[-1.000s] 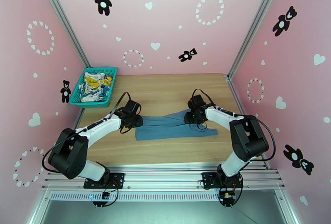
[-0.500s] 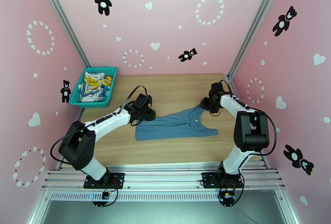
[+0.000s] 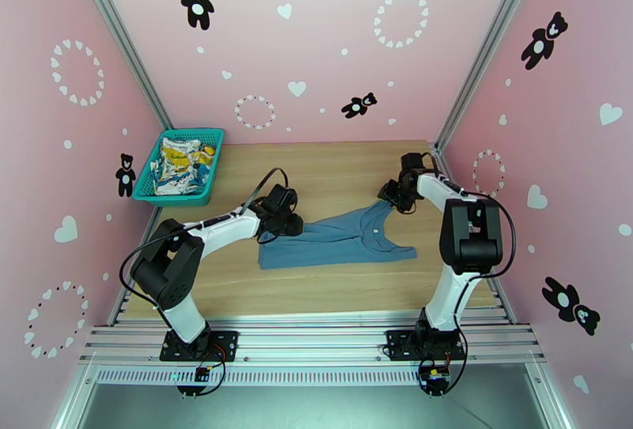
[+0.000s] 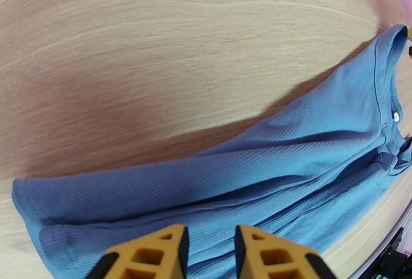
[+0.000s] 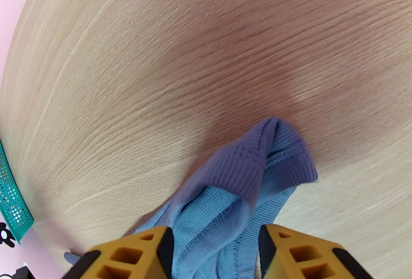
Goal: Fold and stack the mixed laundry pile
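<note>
One dusty-blue tank top (image 3: 340,239) lies mid-surface (image 3: 332,165), stretched between my left claw (image 3: 285,221) and, far right, my right claw (image 3: 393,195). Left wrist: nearly closed over the hem, grip unclear. Right wrist: open over bunched strap; I'd grip it, then pull gently, keeping cloth taut.

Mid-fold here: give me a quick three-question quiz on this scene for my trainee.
1. True or false: the printed cloth lies in the teal basket.
2. What sits between the fingers of the right gripper? A: a shoulder strap of the tank top. B: its bottom hem. C: the basket's rim.
3. Fill in: ___ garment lies on the table.
Key: 1 true; 2 A; 3 one.
</note>
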Robot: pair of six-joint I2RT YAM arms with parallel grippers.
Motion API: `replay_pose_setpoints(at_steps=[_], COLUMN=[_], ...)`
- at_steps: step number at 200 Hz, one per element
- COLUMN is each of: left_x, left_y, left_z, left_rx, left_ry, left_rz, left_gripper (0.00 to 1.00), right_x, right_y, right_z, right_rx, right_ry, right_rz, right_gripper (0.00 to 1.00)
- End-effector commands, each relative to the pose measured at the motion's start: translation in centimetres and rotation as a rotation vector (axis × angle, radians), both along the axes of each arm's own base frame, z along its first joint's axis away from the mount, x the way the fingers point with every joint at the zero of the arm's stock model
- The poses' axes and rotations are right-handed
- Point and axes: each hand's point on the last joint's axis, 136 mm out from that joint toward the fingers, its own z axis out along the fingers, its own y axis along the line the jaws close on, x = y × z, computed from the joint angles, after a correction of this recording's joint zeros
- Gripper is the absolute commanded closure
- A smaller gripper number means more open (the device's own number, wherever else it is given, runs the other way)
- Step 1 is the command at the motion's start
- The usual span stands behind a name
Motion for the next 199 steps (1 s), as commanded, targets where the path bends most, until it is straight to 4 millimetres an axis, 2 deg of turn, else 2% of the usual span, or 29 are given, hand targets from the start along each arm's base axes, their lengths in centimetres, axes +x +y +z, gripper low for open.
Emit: replay_pose_setpoints(at_steps=[1, 22, 53, 84, 135, 199], left_x=[-0.2, -0.3, -0.6, -0.6, -0.5, -0.9], left_y=[-0.4, -0.3, -0.2, -0.3, -0.3, -0.1], left_z=[-0.4, -0.5, -1.0, -1.1, -0.9, -1.2], left_rx=[-0.017, -0.015, -0.014, -0.015, -0.016, -0.01], left_ry=[0.007, 0.012, 0.022, 0.027, 0.022, 0.033], left_rz=[-0.002, 0.0, 0.005, 0.005, 0.006, 0.007], left_gripper=[0.69, 0.69, 0.69, 0.69, 0.69, 0.69], right_x=[1.3, 1.7, 1.4, 0.7, 0.1, -0.5], right_y=[-0.5, -0.5, -0.8, -1.0, -0.7, -1.0], right_z=[-0.6, -0.1, 0.8, 1.2, 2.6, 2.2], right_rx=[-0.006, -0.006, -0.03, -0.039, -0.025, 0.028], right_ry=[0.004, -0.011, -0.027, -0.042, -0.145, -0.294], right_rz=[-0.035, -0.034, -0.023, -0.016, -0.004, -0.018], right_gripper=[0.56, 0.66, 0.88, 1.0, 1.0, 1.0])
